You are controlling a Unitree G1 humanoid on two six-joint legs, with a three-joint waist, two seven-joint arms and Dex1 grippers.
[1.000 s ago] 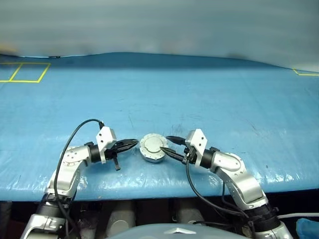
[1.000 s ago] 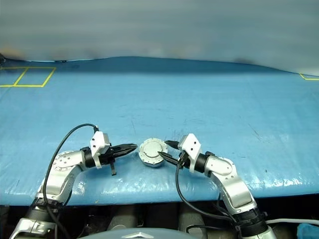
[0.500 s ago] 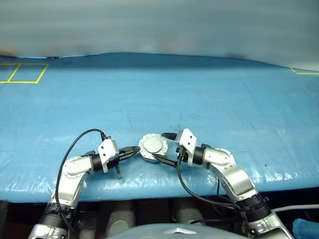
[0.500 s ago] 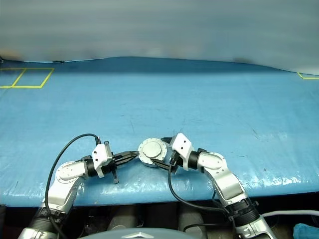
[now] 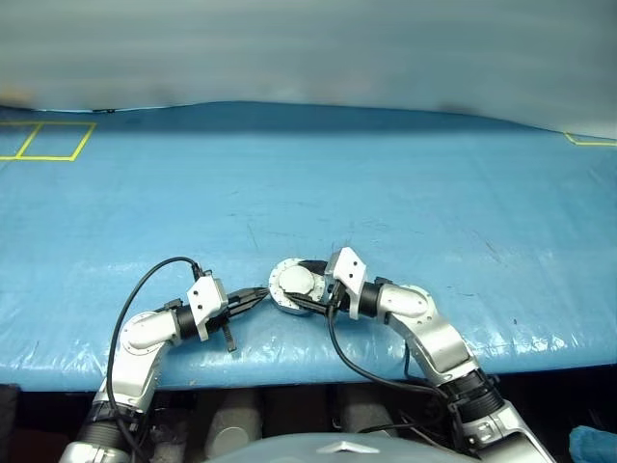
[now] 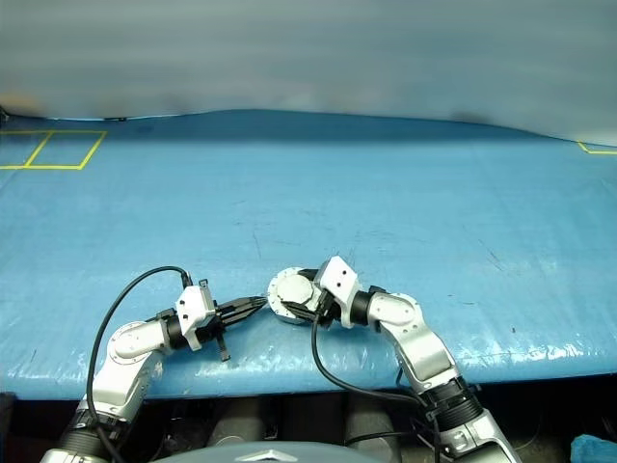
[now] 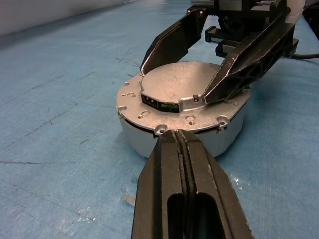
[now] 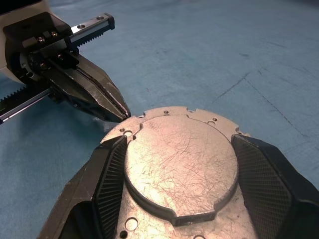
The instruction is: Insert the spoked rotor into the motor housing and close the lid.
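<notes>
A blue tarp-like sheet (image 5: 386, 193) covers the whole work surface, faintly creased and marked with thin dark scuffs (most of them near the middle). At about ten o'clock, yellow tape (image 5: 48, 141) outlines two adjoining rectangles at the far edge. At two o'clock, another corner of yellow tape (image 5: 588, 141) shows. Beyond the sheet, at twelve o'clock, stands a plain grey wall (image 5: 308, 48).

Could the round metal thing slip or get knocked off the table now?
Maybe. The motor housing sits near the table's front edge, so a hard push might slide it off. The right claw straddles the lid with smooth metal between its fingers, so it could slip. The shut left claw could nudge it sideways.
</notes>
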